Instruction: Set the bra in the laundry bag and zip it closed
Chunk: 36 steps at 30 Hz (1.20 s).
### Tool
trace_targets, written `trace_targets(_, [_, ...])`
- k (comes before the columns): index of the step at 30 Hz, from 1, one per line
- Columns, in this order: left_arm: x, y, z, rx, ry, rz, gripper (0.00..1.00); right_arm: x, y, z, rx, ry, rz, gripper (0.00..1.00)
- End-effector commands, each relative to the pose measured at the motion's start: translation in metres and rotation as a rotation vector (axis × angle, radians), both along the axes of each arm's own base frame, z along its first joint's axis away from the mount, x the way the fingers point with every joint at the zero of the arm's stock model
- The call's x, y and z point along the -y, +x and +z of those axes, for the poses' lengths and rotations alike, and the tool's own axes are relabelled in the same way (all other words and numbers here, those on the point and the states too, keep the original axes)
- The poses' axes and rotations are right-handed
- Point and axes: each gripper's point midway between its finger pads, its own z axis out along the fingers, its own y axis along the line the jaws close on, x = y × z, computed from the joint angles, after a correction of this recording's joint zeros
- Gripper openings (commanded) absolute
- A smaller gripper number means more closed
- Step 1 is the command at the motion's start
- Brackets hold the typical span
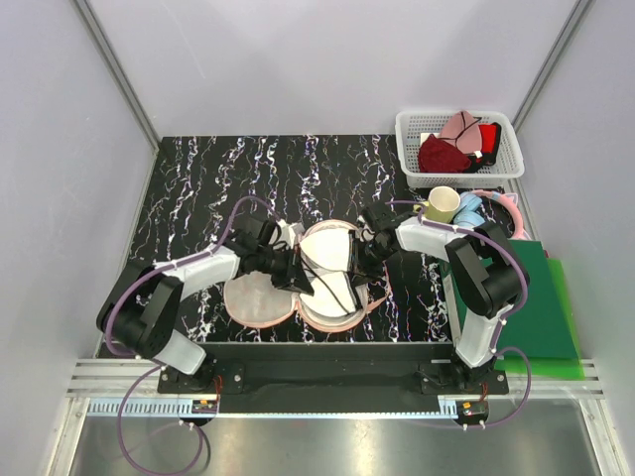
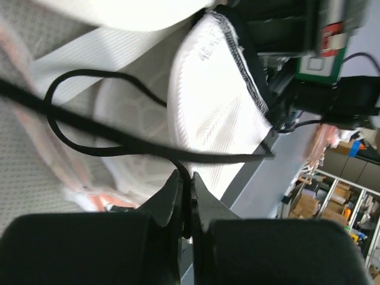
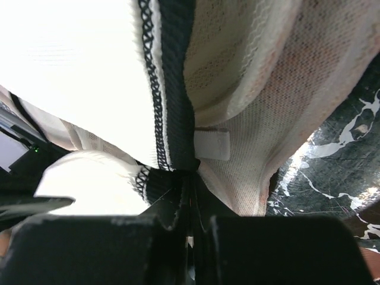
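Bra (image 1: pixel 327 260) is hanging lengthwise between both arms, over the open laundry bag (image 1: pixel 248 297).
Left fingers (image 2: pixel 169 199) are pinching its strap, right fingers (image 3: pixel 172 205) its black trim.

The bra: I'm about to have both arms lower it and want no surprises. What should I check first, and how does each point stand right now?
1. Left hand shut on the bra by its black strap: ok.
2. Right hand shut on the bra's black trim: ok.
3. Laundry bag lying open beneath the bra: ok.
4. Strap clear of the bag's zip edge: cannot tell; a loose loop hangs down in the left wrist view.
5. Whole bra within the bag's rim: cannot tell; the hands hide parts of its outline from above.
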Motion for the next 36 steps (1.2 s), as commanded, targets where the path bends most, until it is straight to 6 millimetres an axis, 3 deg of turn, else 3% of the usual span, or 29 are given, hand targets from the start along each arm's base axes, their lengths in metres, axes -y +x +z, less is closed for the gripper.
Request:
trace_targets(1, [-0.009, -0.001, -0.012, 0.035, 0.046, -0.093, 0.0, -0.005, 0.006, 0.007, 0.008, 0.021, -0.009, 0.06])
trace_targets(10, [-0.02, 0.014, -0.024, 0.083, 0.166, -0.112, 0.0, -0.005, 0.009, 0.016, 0.029, 0.026, 0.012, 0.15])
trace_targets(19, [-0.016, 0.031, -0.016, 0.126, 0.183, -0.086, 0.0, -0.003, 0.015, 0.042, 0.071, 0.007, 0.025, 0.3])
trace_targets(32, [-0.015, 0.033, -0.021, 0.126, 0.215, -0.085, 0.07, 0.038, 0.012, 0.067, 0.17, -0.172, 0.044, 0.53])
trace_targets(35, [-0.016, 0.036, -0.02, 0.129, 0.237, -0.079, 0.2, 0.042, 0.01, 0.068, 0.166, -0.181, 0.046, 0.54])
trace_targets(36, [-0.017, 0.039, -0.019, 0.138, 0.249, -0.071, 0.32, 0.042, 0.009, 0.068, 0.165, -0.177, 0.048, 0.55])
